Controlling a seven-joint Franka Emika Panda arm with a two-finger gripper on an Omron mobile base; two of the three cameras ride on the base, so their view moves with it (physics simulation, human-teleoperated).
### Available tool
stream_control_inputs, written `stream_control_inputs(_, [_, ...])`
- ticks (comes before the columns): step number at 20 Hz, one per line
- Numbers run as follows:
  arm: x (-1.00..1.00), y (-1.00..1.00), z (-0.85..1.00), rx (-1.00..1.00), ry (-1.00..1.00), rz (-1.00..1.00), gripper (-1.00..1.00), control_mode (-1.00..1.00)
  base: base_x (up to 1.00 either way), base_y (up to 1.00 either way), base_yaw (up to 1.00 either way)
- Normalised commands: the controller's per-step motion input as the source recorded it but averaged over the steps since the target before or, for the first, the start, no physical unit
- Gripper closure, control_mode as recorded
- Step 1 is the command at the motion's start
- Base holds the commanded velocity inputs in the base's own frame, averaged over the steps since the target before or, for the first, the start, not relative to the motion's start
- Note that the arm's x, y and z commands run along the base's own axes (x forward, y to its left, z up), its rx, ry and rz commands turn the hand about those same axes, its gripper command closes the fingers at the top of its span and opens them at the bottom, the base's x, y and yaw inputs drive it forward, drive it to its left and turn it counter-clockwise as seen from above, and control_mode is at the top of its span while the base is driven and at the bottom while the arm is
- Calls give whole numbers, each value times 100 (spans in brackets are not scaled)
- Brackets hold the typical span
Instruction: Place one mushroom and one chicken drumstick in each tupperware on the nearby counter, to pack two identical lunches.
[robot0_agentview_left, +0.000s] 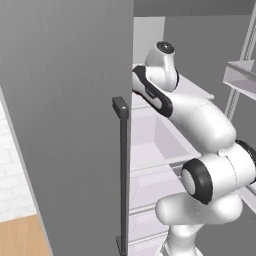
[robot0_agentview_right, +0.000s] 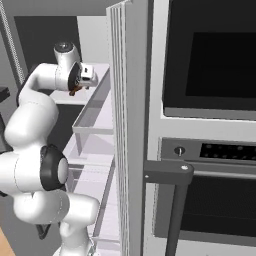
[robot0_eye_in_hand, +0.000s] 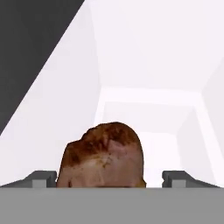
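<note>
Drumstick (robot0_eye_in_hand: 103, 155) btwn wide-apart fingers (robot0_eye_in_hand: 43, 178), fridge interior

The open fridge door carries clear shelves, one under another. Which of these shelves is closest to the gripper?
The top clear shelf. It hangs almost level with the gripper, close beside it, while the other shelves sit well lower on the door.

Both base views look forward from behind the white jointed arm (robot0_agentview_left: 205, 125) into the open fridge, while the hand view peers close inside.
</note>
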Motion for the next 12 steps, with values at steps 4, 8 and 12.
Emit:
stream_control_inputs(4, [21,0,-31,-6,5,0,100,-100,0,0,0])
stream_control_inputs(8, [9,1,-4,0,-4,0,100,-100,0,0,0])
stream_control_inputs(12, [-56,-8,4,4,-39,-3,100,-100,0,0,0])
